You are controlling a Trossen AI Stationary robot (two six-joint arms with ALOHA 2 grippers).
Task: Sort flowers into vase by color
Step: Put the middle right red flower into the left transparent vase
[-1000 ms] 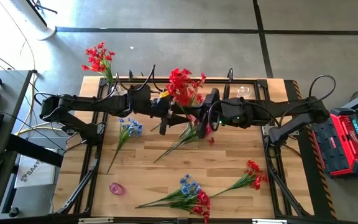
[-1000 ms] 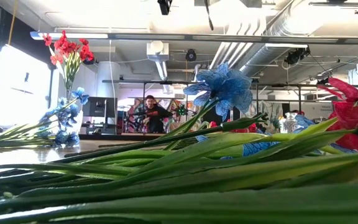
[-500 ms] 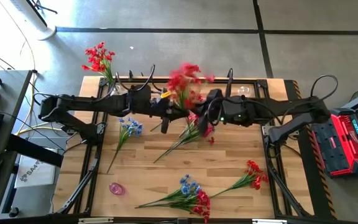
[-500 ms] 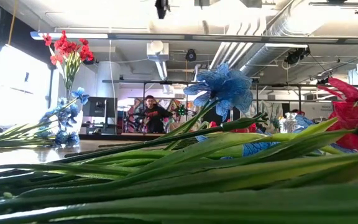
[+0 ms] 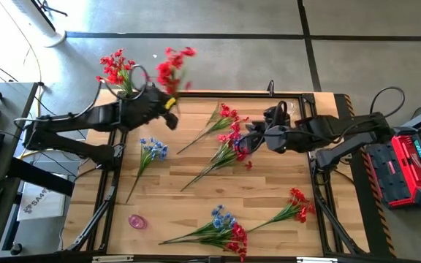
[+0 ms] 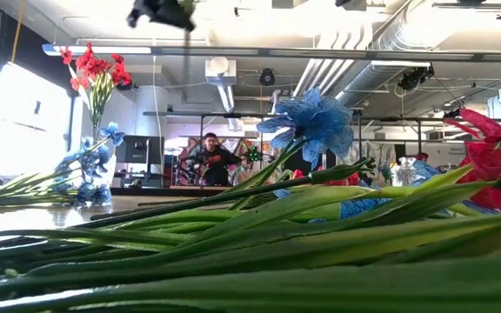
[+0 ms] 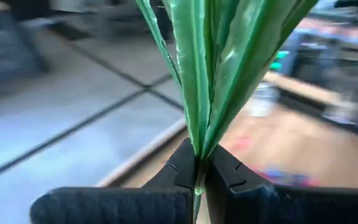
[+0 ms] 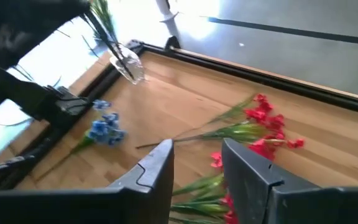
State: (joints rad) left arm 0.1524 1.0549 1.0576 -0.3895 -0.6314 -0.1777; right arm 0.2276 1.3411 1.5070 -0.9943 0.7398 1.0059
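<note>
My left gripper (image 5: 169, 113) is near the table's far left and is shut on a red flower spray, whose blurred blooms (image 5: 174, 62) reach past the far edge. Beside them, a clear vase (image 5: 139, 75) at the far left corner holds red flowers (image 5: 117, 67); the low view also shows these red flowers (image 6: 94, 69). My right gripper (image 5: 245, 139) hovers open over red sprays (image 5: 229, 146) lying flat mid-table, and its wrist view shows nothing between the fingers (image 8: 197, 165). A blue spray (image 5: 152, 150) lies on the table's left half. My left gripper pinches the spray's green stem (image 7: 197, 146) between its two fingers, low down where the long leaves fan out. The stem and leaves rise away from the fingertips. The spray is lifted clear of the table, its blooms toward the far edge.
More flowers lie near the front edge: a red spray (image 5: 294, 204) and a mixed blue and red bundle (image 5: 221, 230). A small pink thing (image 5: 137, 221) lies at the front left. A red case (image 5: 409, 168) stands off the right edge. A person (image 6: 211, 156) is far back in the room.
My left gripper has swung from mid-table toward the far left corner and the vase, carrying the red spray, which both grippers met a second ago. My right gripper no longer touches it and has drawn back toward the right edge, rolling as it went.
</note>
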